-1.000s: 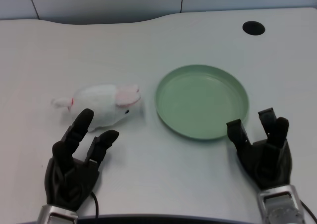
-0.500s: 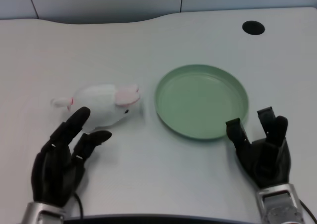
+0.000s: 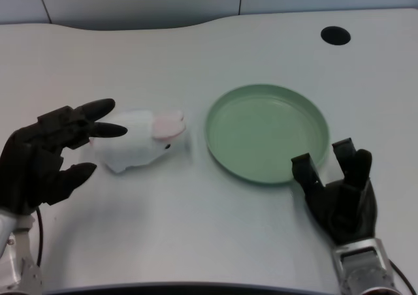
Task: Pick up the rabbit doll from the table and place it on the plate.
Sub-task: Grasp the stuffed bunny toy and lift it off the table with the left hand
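The white rabbit doll with pink ears lies on the table, its head toward the plate. A pale green plate sits just right of it, with nothing in it. My left hand is raised at the doll's left side with its fingers spread; the fingertips reach over the doll's rear end and hide its tail. It holds nothing. My right hand hovers at the plate's near right edge.
A round black hole is set in the white tabletop at the far right. The table's curved far edge runs along the top of the view.
My left hand has lifted and swung left, from below the doll to beside its rear, fingers now pointing right over it. The doll and plate have stayed put.
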{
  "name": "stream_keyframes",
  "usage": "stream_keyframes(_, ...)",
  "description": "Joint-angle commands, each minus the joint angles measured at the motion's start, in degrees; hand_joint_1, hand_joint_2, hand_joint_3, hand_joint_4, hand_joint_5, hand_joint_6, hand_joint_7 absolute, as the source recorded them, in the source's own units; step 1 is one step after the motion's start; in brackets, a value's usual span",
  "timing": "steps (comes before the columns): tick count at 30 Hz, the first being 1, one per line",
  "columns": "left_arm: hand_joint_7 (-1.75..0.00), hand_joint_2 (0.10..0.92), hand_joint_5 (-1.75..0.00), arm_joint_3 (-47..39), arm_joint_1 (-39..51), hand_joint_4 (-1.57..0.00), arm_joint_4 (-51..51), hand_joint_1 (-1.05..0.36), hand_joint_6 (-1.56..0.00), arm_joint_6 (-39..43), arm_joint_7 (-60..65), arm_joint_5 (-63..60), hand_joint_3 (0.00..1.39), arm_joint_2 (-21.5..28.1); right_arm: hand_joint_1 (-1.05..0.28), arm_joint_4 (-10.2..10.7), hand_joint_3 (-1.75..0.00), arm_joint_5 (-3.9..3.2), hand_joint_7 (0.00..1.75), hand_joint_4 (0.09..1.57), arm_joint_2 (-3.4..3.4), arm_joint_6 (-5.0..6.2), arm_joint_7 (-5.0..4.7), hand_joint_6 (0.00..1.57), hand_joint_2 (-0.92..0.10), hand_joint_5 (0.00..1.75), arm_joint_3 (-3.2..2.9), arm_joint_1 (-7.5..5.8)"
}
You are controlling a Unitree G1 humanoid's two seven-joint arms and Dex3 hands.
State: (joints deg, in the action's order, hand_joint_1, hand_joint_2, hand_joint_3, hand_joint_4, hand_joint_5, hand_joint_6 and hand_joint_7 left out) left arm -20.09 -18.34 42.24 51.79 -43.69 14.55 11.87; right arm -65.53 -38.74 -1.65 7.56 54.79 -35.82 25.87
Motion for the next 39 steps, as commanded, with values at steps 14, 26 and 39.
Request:
stream_keyframes(14, 0.00, 0.921, 0.00, 11.46, -11.03, -0.27, -1.68, -0.93, -0.28, 7.39, 54.26, -62.29, 0.08, 17.12, -0.49, -1.57, -0.20, -0.27, 1.75, 0.77, -0.42, -1.47, 0.03, 0.58, -0.92, 1.75, -0.48, -1.18)
stream_keyframes(26, 0.00, 0.921, 0.00, 32.92, -22.45, -0.15, 14.93, -1.00, -0.18, -7.17, 82.95, -74.74, 0.10, 18.51, -0.49, -1.41, -0.22, -0.35, 1.74, 0.77, -0.83, -0.43, 0.80, 0.59, -0.92, 1.75, -0.62, -0.88)
stream_keyframes(39, -0.02, 0.881, -0.06, 42.89, -25.39, -0.25, 28.54, -1.05, -0.22, -9.86, 80.67, -67.39, 0.07, 15.30, -0.49, 0.33, -0.19, -0.66, 1.74, 0.75, -2.24, -1.12, 1.24, 0.57, -0.92, 1.75, -0.91, -2.23)
